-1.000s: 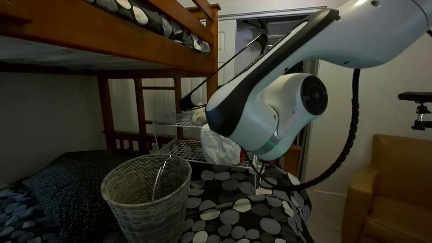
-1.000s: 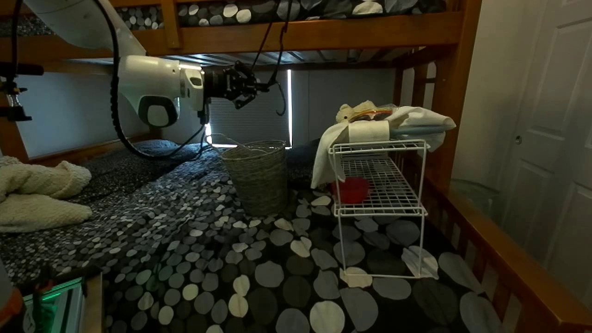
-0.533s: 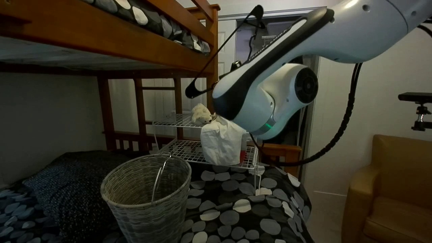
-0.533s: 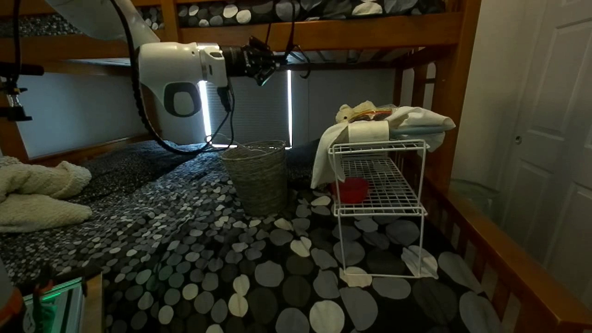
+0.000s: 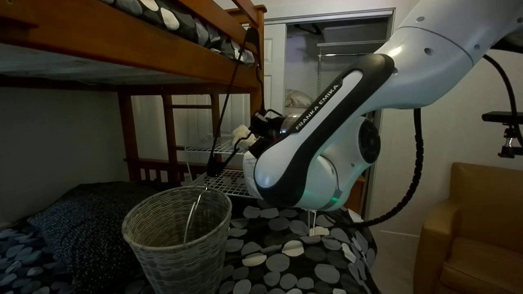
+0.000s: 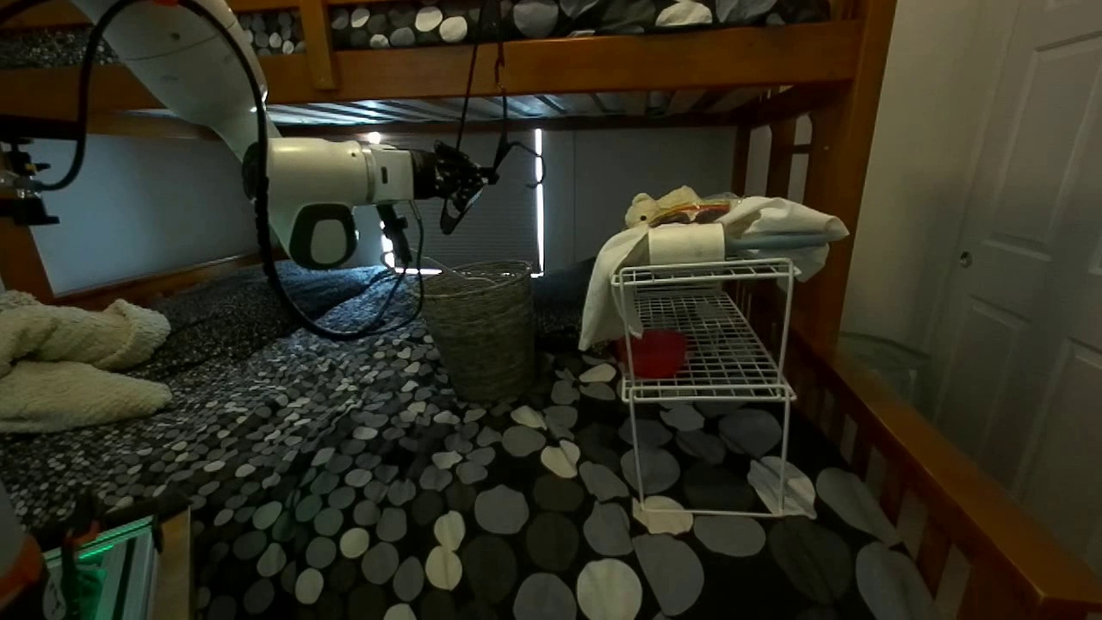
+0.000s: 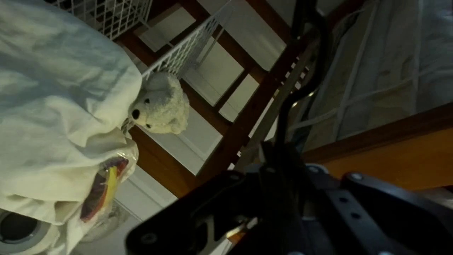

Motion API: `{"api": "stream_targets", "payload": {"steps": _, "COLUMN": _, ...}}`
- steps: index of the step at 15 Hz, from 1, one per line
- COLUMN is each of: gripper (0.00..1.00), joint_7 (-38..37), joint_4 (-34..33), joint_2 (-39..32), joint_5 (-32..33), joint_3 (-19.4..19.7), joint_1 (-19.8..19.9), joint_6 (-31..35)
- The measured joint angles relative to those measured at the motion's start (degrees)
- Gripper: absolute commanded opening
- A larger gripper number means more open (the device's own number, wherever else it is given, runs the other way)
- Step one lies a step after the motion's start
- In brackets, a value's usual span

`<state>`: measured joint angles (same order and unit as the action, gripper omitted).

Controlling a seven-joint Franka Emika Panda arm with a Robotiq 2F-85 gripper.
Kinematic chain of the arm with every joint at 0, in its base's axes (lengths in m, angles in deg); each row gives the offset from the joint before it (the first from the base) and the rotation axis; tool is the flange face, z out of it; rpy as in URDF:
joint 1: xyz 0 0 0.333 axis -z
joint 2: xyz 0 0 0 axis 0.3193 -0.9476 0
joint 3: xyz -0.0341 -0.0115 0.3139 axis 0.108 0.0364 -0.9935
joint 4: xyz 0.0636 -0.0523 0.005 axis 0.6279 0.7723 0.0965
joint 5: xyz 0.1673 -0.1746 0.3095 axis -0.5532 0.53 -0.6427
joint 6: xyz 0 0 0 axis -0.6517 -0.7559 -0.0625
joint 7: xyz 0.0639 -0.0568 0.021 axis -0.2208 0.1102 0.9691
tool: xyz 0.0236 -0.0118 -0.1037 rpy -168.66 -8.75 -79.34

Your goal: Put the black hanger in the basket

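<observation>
**Carrying step, release not yet due**

My gripper (image 7: 279, 152) is closed on the black hanger (image 7: 320, 63), pinching it close to its hook. In an exterior view the basket (image 5: 184, 261) sits at seven o'clock from my grip; the hanger's bottom corner shows just above the far rim, though I can't tell whether it's over the mouth. I judge this the approach before the drop; next I need to centre the hanger, turn it to fit, lower it, then let go. Farther back, towards one o'clock from the basket, stands a white wire rack (image 5: 224, 183).
</observation>
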<state>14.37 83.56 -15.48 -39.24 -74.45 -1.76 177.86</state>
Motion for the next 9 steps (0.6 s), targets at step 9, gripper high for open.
{"api": "stream_targets", "payload": {"steps": 9, "gripper": 0.02, "joint_7": 16.4, "joint_4": -4.2, "joint_2": -1.6, "joint_5": 5.9, "joint_3": 12.3, "joint_1": -6.0, "joint_6": -0.2}}
